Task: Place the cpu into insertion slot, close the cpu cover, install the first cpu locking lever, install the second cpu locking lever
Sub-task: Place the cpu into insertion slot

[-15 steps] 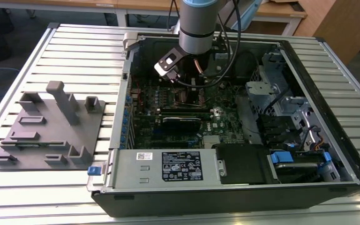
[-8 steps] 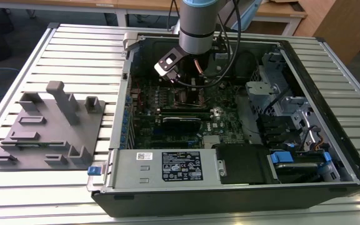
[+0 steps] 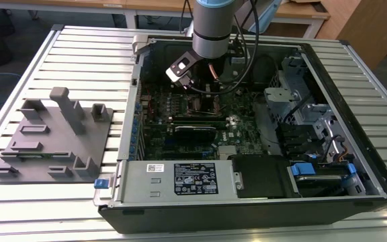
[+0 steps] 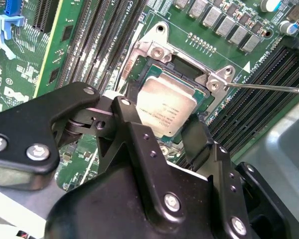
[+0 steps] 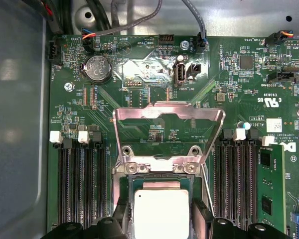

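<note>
**Chip at the socket, cover up**

Black angular gripper [image 4: 159, 119] [image 5: 162, 224] is low over the board in both wrist views, straddling the cpu [image 4: 165, 110], a small flat square chip with a dull silver-grey metal top. I cannot tell whether it is clamped on the chip or only around it.

The chip lies inside the insertion slot [image 5: 157, 169], a small square dark socket with a silvery rim. I can't tell if it is fully seated.

Just beyond, the cpu cover [image 5: 168, 110], a thin silvery frame plate with a large window, stands hinged up and open. A thin steel wire lever [image 4: 269, 88] juts out from the socket corner, unlatched.

Long black memory slots [image 5: 82, 184] flank the socket on the green circuit board [image 5: 239, 89].

In the exterior view the grey arm [image 3: 210, 30] reaches down into the open black tower case [image 3: 247, 217] on a slatted aluminium table [image 3: 79, 45]. A grey moulded fixture block [image 3: 52, 141] sits at the exterior view's left.
</note>
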Controlling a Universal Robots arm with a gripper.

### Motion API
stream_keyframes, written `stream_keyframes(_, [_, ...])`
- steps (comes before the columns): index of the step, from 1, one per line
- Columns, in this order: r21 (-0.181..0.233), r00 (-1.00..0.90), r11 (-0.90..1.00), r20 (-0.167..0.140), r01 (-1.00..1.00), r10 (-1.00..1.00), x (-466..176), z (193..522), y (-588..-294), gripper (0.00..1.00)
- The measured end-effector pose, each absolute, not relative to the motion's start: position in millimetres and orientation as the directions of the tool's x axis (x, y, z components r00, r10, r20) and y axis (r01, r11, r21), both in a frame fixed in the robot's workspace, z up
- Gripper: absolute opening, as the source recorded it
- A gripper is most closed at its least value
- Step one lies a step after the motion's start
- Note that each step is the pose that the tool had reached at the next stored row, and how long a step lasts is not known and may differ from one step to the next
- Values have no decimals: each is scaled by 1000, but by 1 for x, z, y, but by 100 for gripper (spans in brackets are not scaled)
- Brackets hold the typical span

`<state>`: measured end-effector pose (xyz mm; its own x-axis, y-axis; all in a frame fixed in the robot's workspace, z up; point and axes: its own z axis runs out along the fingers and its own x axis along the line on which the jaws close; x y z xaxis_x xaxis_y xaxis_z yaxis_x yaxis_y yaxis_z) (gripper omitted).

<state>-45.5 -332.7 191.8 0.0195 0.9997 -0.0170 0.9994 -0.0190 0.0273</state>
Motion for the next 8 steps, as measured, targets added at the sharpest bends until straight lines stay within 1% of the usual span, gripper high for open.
stream_keyframes(8, [27, 20, -19, -17, 999, 1000, -46, 198, -333, 62])
